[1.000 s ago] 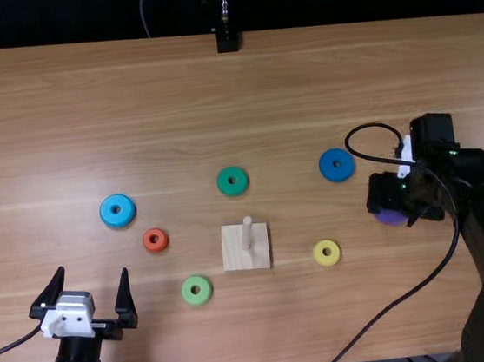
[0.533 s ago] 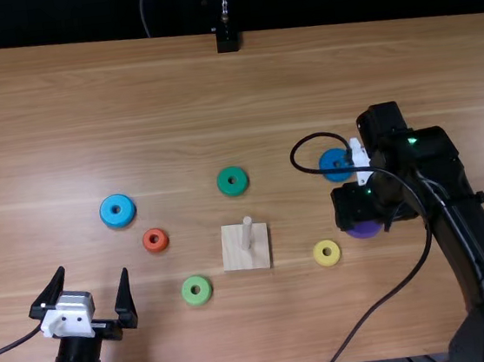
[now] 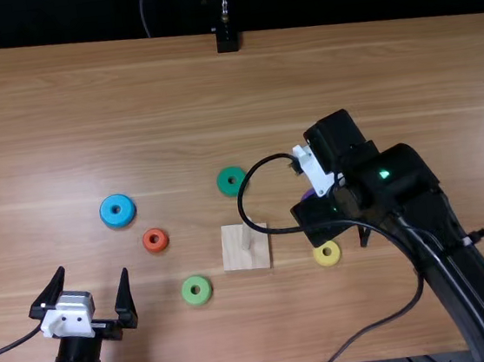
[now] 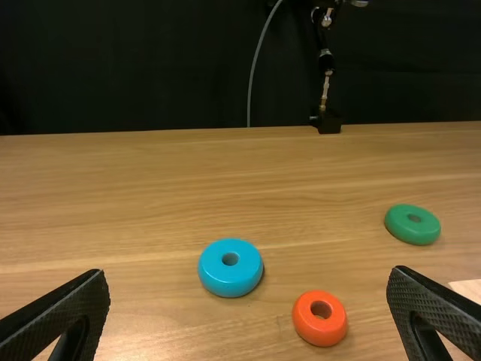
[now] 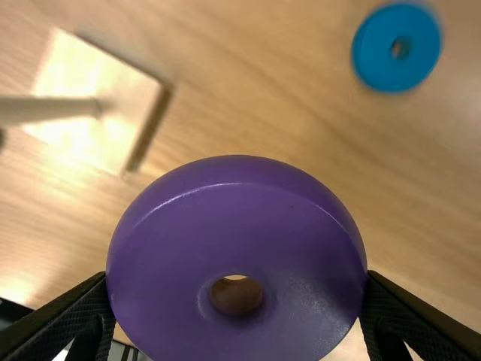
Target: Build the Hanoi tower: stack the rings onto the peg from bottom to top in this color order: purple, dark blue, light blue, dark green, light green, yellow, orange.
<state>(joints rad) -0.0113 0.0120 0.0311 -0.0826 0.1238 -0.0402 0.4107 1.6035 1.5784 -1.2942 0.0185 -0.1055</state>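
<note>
My right gripper (image 3: 319, 214) is right of the peg base (image 3: 234, 259), its fingertips hidden under the arm; a sliver of purple ring (image 3: 307, 194) shows beside it. In the right wrist view the right gripper (image 5: 237, 277) is shut on the purple ring (image 5: 248, 226), held above the table near the bare upright peg (image 5: 52, 110). A dark blue ring (image 5: 369, 47) lies farther off. At the near left, the left gripper (image 3: 93, 275) stands open and holds nothing; in its wrist view the left gripper (image 4: 250, 274) has its fingers wide apart.
Loose rings lie flat: light blue (image 3: 106, 212) and orange (image 3: 149, 247) at the left, dark green (image 3: 224, 188) behind the base, light green (image 3: 189, 298) front-left of it, yellow (image 3: 321, 258) beneath the right arm's edge. The right arm's black cable loops over the base.
The right arm has swung left across the table, bringing the purple ring toward the peg base and passing over the dark blue ring's spot. The left arm has stayed still.
</note>
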